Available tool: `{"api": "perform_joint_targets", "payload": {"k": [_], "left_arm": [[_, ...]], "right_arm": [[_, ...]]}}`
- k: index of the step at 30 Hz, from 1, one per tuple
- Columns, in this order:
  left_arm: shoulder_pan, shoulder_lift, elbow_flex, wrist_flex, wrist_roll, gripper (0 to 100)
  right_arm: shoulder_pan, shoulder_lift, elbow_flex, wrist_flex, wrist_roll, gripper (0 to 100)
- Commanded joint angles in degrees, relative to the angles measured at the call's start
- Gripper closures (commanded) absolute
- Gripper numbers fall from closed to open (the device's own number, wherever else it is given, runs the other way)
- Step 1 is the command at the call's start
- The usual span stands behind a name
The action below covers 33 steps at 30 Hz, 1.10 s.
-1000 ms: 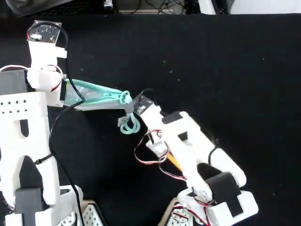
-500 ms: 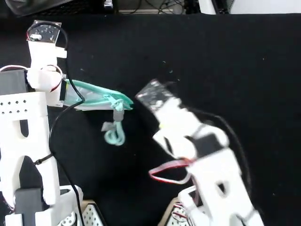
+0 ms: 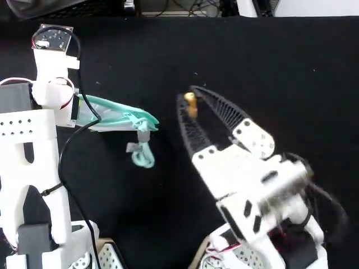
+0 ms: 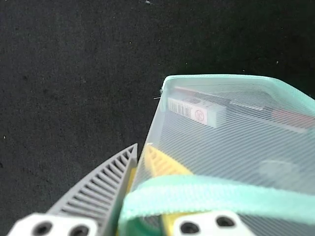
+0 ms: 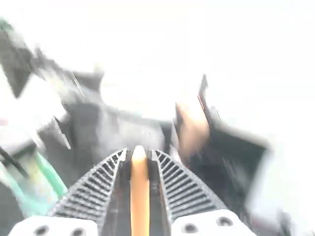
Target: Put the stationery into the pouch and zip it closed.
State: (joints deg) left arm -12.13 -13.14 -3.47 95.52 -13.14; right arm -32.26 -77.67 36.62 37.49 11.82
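Observation:
A clear pouch (image 3: 109, 116) with teal edging lies on the black table, its teal zip loop (image 3: 141, 157) trailing toward the front. My left gripper (image 3: 76, 111) is shut on the pouch's left end. In the left wrist view the pouch (image 4: 236, 142) holds a white labelled item (image 4: 196, 109) and pens, with one grey finger (image 4: 106, 184) against its corner. My right gripper (image 3: 189, 96) is raised off the table to the right of the pouch, shut on an orange pencil (image 3: 191, 104). The pencil (image 5: 140, 191) runs between its ribbed fingers (image 5: 98, 189).
The black table (image 3: 280, 67) stretches wide to the right and behind the pouch. The white left arm (image 3: 31, 168) stands along the left edge, and the bases of both arms crowd the front edge.
My right arm left the zip loop, swung right and lifted, so its gripper now points up with the orange pencil. The loop dropped onto the table. The left arm and pouch stayed put.

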Motion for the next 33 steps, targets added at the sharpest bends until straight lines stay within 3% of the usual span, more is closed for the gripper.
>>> {"api": "perform_joint_targets", "payload": {"k": [1,7,12,20,33], "left_arm": [[-1.0,0.9,1.6,-0.1,-0.1,97],[-1.0,0.9,1.5,-0.1,-0.1,97],[-0.9,0.9,1.5,-0.1,-0.1,97],[-0.9,0.9,1.5,-0.1,-0.1,97],[-1.1,0.9,1.5,0.1,-0.2,97]], "right_arm": [[-7.0,-0.3,-0.1,-12.1,-0.5,98.5],[-13.6,-0.2,10.6,-28.0,-0.6,98.5],[-14.5,-0.2,18.5,-37.3,-0.6,98.5],[-17.6,-0.2,22.2,-38.5,-0.7,98.5],[-19.0,3.1,12.5,-34.9,-0.7,98.5]]}}
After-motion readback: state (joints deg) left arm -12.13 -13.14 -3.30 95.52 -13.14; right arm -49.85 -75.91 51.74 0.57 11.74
